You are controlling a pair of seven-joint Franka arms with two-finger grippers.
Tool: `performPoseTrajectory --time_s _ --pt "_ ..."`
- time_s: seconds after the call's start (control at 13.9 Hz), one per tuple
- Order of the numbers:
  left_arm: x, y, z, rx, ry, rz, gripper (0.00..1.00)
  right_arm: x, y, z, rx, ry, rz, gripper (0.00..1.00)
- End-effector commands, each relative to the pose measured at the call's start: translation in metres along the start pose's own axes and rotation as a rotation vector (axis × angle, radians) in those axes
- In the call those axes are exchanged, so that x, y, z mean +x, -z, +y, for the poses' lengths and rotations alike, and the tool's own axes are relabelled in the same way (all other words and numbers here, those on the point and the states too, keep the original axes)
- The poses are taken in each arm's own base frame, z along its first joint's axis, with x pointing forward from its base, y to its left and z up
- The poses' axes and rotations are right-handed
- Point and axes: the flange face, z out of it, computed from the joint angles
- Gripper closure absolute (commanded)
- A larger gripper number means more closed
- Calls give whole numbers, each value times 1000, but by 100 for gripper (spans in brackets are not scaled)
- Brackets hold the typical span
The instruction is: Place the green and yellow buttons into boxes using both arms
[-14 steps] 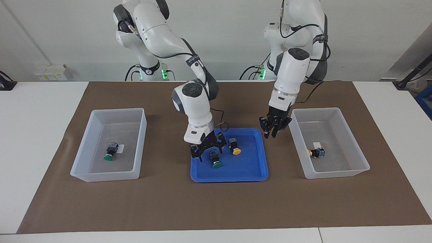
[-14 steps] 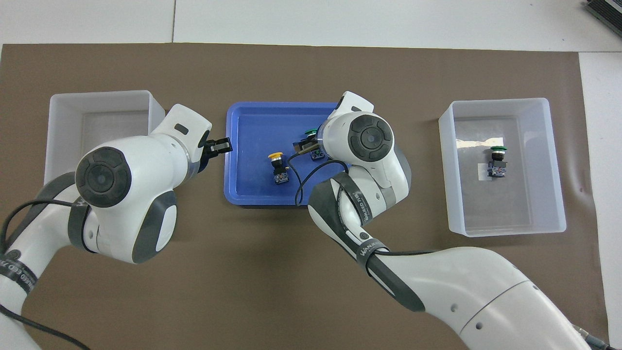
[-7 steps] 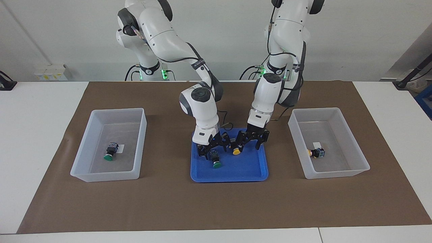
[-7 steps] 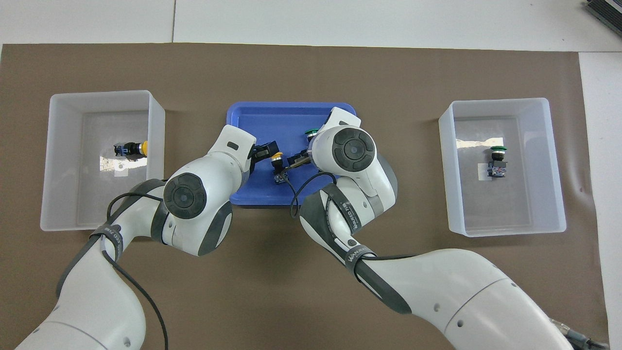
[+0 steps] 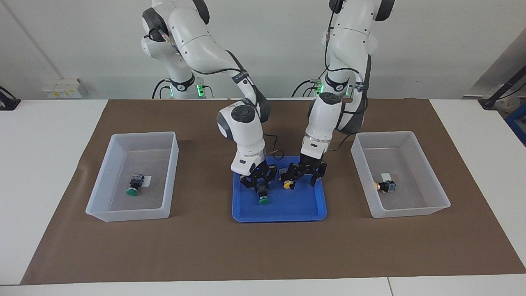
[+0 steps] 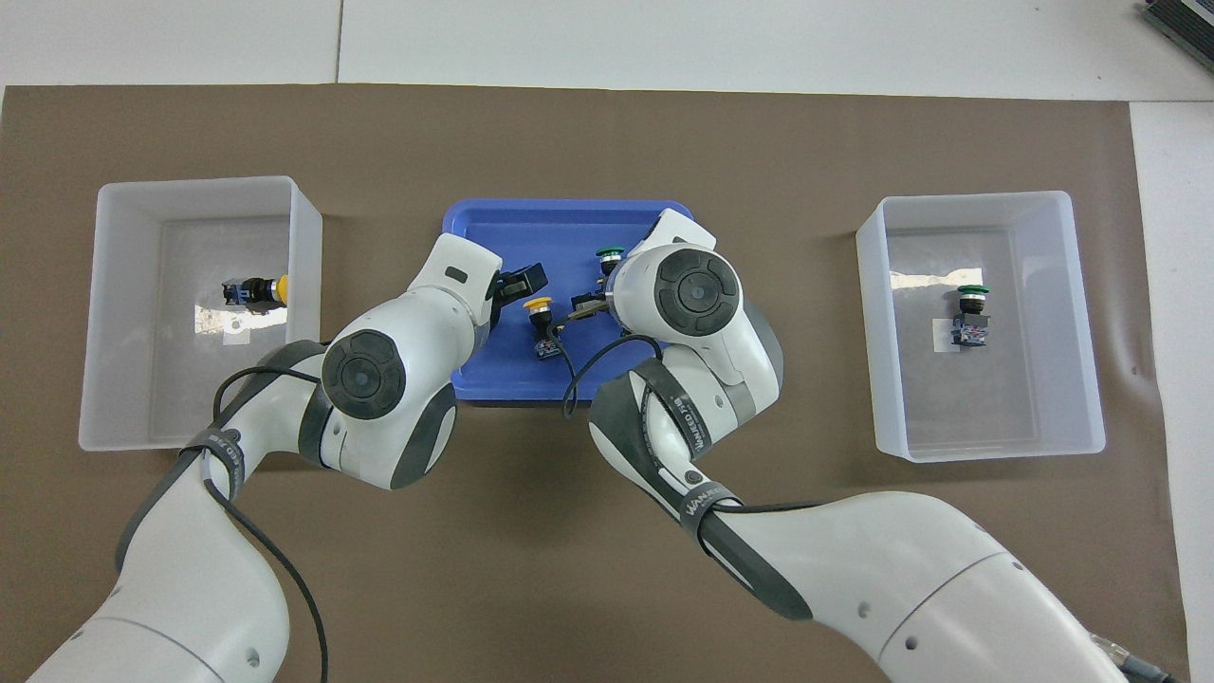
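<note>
In the blue tray lie a green button and a yellow button. My right gripper is down in the tray, shut on the green button's black body, with the green cap sticking out. Beside it my left gripper hangs open, low over the tray. One of its fingers is right next to the yellow button; I cannot tell if the button lies between the fingers. Each box holds one button: green at the right arm's end, yellow at the left arm's end.
The two translucent boxes stand on the brown mat, one at each end, with the tray between them. Both wrists crowd together over the tray.
The left arm swung from beside its box down into the tray and opened its gripper. The right gripper closed on the green button.
</note>
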Motion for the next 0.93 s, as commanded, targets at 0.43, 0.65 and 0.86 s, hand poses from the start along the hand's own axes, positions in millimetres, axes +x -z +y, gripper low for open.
performPoseTrajectory --time_s 0.43,0.65,0.86 --pt "-37 -10 20 6 -5 -50 26 -5 160 156 -106 -237 -10 100" --pt "-48 -21 20 15 -12 -65 41 -22 190 221 -132 -335 11 100" --pt "-50 -27 18 19 -3 -67 53 -41 188 270 -148 -236 -30 100"
